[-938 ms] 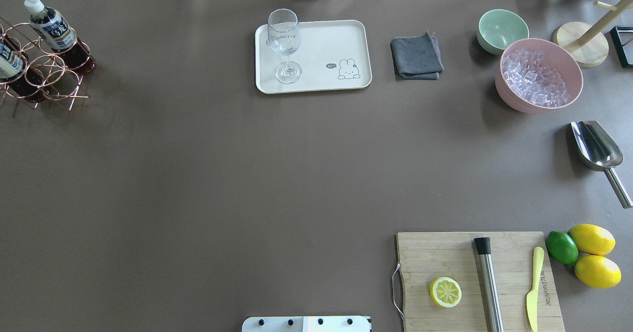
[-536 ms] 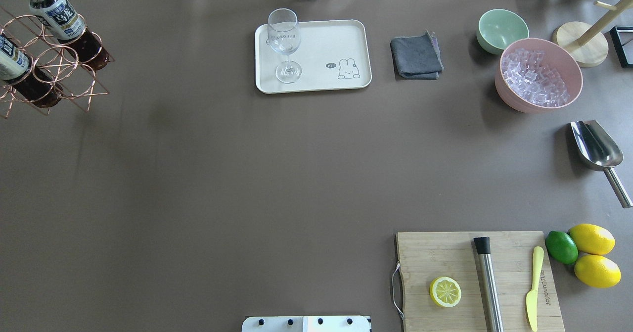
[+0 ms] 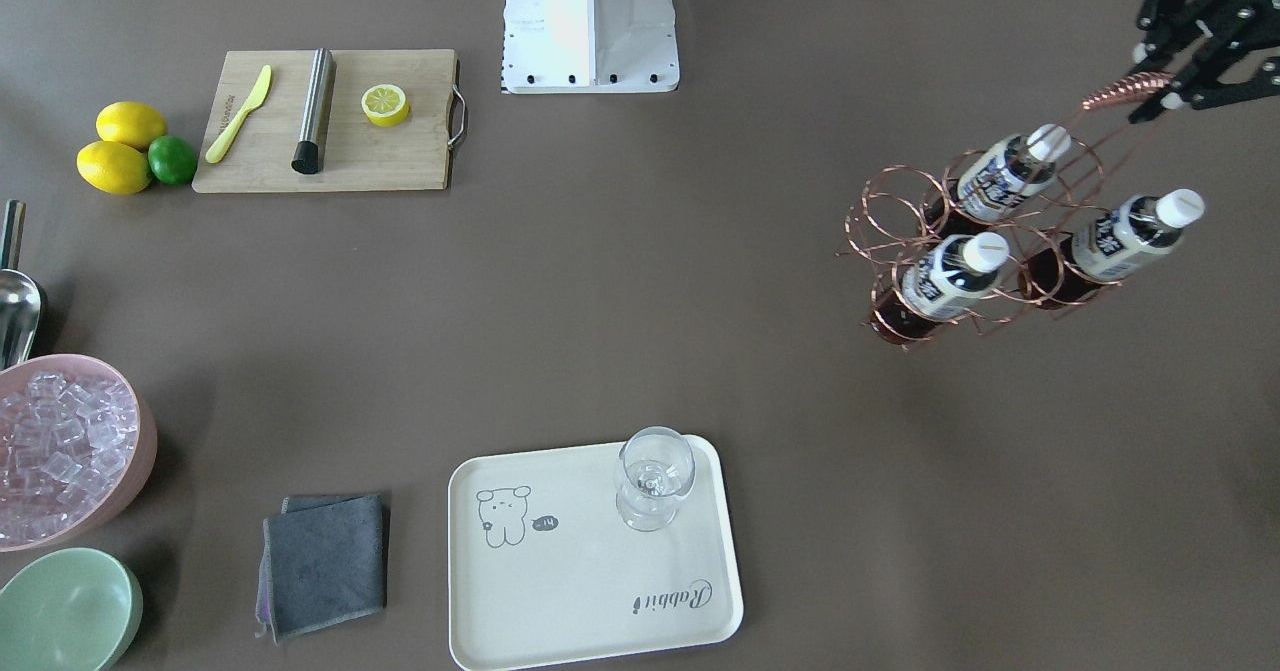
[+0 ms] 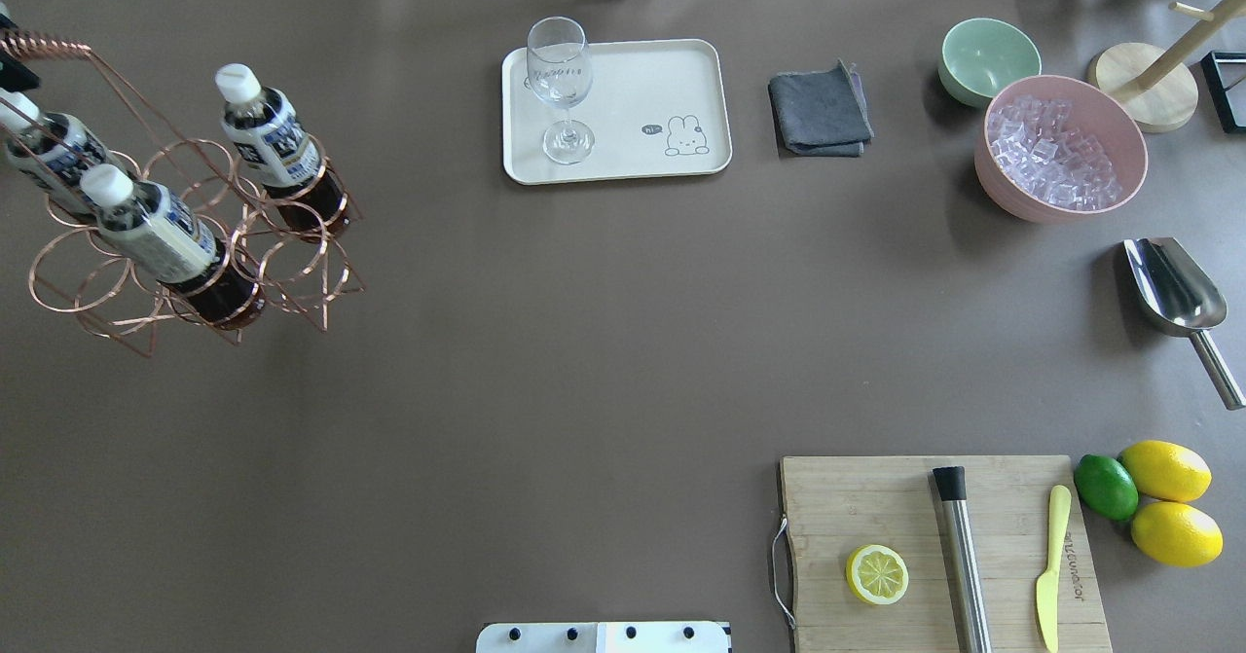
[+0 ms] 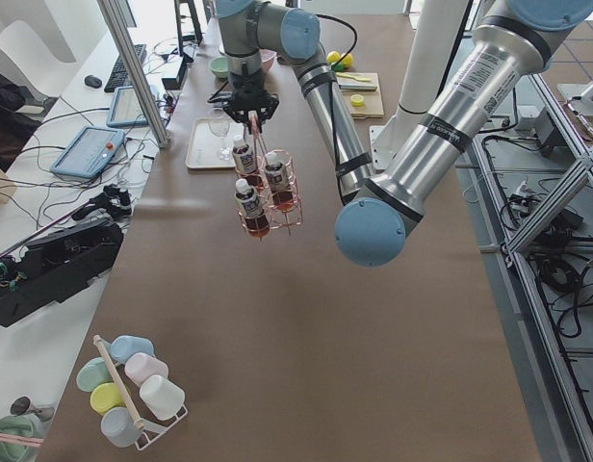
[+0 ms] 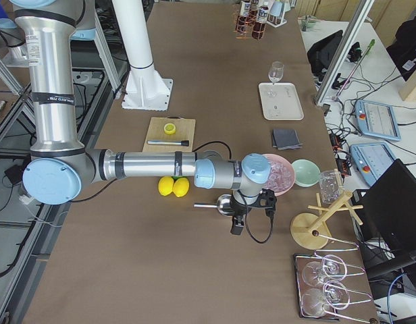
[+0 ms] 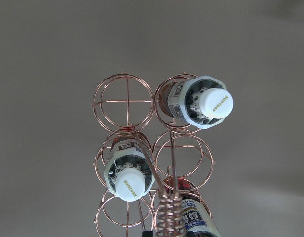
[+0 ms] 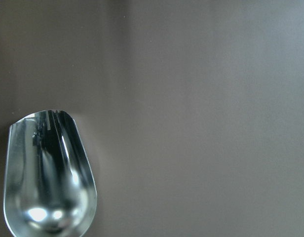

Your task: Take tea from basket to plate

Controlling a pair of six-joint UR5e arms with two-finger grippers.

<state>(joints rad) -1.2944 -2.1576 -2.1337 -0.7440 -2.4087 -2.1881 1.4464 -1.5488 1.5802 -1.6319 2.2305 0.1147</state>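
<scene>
You've barely started. Over the table (image 4: pixel 584 342), the basket (image 7: pixel 127 101) hangs tilted from the left gripper (image 3: pixel 1150 103), its fingers clamped on the coiled handle, well apart from the plate (image 4: pixel 642 79). All three tea bottles (image 4: pixel 277 152) sit in its rings; none is out. I cannot tell how the right gripper (image 6: pixel 236 226) holds its fingers; it is near the scoop (image 8: pixel 48 182).

Left pincer (image 3: pixel 1152 101) (atop basket (image 3: pixel 1005 236)) partly off-frame

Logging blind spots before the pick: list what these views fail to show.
Right tool: fingers outside its wrist view; open or closed can't be told in the right side view.
Left tool: cut off by the overhead view's left edge.
Third tea: left wrist view, behind basket handle, cropped below.
</scene>
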